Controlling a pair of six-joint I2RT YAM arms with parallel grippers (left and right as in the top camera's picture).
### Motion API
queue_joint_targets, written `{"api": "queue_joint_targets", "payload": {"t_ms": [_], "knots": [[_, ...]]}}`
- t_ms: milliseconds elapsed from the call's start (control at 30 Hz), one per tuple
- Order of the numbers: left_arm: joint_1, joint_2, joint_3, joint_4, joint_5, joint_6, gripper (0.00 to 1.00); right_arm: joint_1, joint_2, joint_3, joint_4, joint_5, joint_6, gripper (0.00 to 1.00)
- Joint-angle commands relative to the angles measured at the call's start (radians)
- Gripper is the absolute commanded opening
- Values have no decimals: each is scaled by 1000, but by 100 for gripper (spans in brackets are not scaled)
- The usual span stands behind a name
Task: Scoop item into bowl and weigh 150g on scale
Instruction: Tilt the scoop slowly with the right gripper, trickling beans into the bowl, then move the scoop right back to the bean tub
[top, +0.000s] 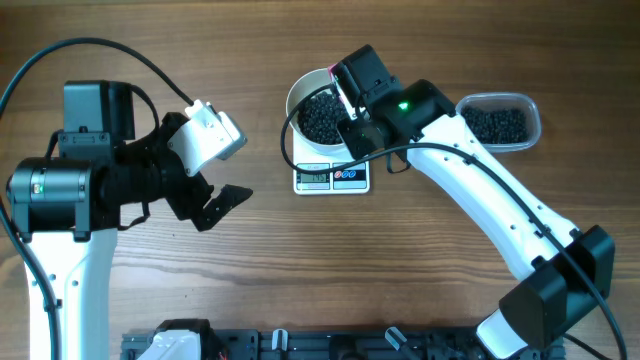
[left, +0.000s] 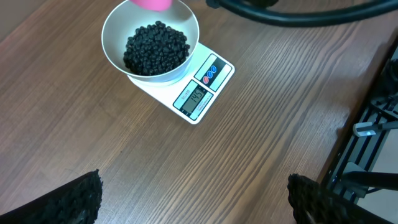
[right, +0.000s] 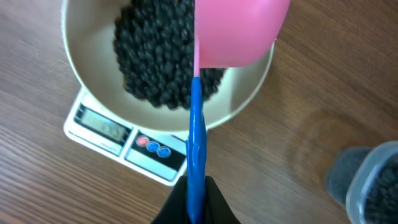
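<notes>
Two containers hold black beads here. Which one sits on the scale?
The round white bowl rests on the scale; the clear tub stands directly on the table.

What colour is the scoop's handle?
Blue handle, pink cup; clearest in the right wrist view.

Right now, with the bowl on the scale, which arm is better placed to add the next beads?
Right. The right gripper is shut on the scoop by its blue handle, pink cup tilted over the bowl on the scale. The left gripper hangs open and empty, away from both.
</notes>
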Motion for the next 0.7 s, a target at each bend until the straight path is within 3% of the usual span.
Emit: {"api": "queue_joint_targets", "payload": {"t_ms": [0, 133, 333, 400, 667], "knots": [[7, -3, 14, -1, 0, 16, 100, 8, 15, 26, 24, 153, -6, 4], [7, -3, 14, -1, 0, 16, 100, -6, 1, 31, 58, 71, 61, 4], [7, -3, 14, -1, 0, 16, 100, -70, -36, 34, -86, 25, 113, 4], [7, -3, 14, -1, 0, 16, 100, -147, -62, 51, -204, 20, 140, 4], [7, -3, 14, -1, 0, 16, 100, -356, -90, 56, -391, 13, 121, 4]]}}
